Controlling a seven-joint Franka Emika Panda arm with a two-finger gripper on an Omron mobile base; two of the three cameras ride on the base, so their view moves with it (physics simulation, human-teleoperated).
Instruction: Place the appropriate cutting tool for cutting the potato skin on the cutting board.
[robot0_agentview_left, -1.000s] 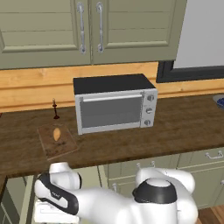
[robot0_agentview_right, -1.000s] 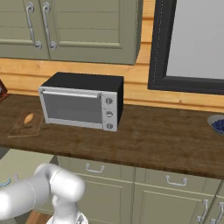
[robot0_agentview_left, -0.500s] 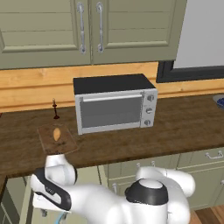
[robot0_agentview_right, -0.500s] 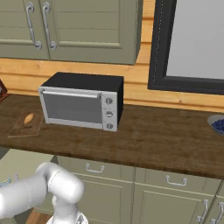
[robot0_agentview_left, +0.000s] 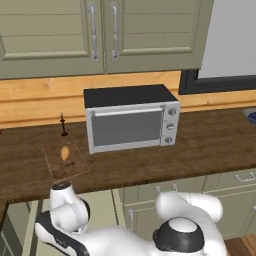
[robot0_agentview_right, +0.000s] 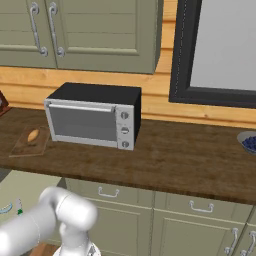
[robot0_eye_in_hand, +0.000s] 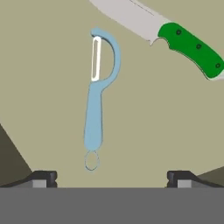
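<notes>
The cutting tool, a light-blue peeler (robot0_eye_in_hand: 97, 100), lies on a beige surface straight ahead of my gripper (robot0_eye_in_hand: 111, 177). Its looped head points away and its handle end lies ahead of the two wide-apart fingertips (robot0_eye_in_hand: 41, 177), which touch nothing. A green-handled knife (robot0_eye_in_hand: 175, 37) lies beyond it at the upper right. The brown cutting board (robot0_agentview_left: 66, 160) rests on the counter left of the toaster oven, with the tan potato (robot0_agentview_left: 64, 152) on it. Board (robot0_agentview_right: 31, 142) and potato (robot0_agentview_right: 33, 135) also appear at the left of the right base view.
A silver and black toaster oven (robot0_agentview_left: 131, 122) stands mid-counter. A small dark stand (robot0_agentview_left: 63, 125) is behind the board. A pale grey bowl of blue berries (robot0_agentview_right: 247, 141) sits at the counter's far right. Cabinets hang above and drawers run below the wooden counter (robot0_agentview_left: 210, 150).
The arm has sunk slightly lower in the left base view. The gripper has stayed wide open.
</notes>
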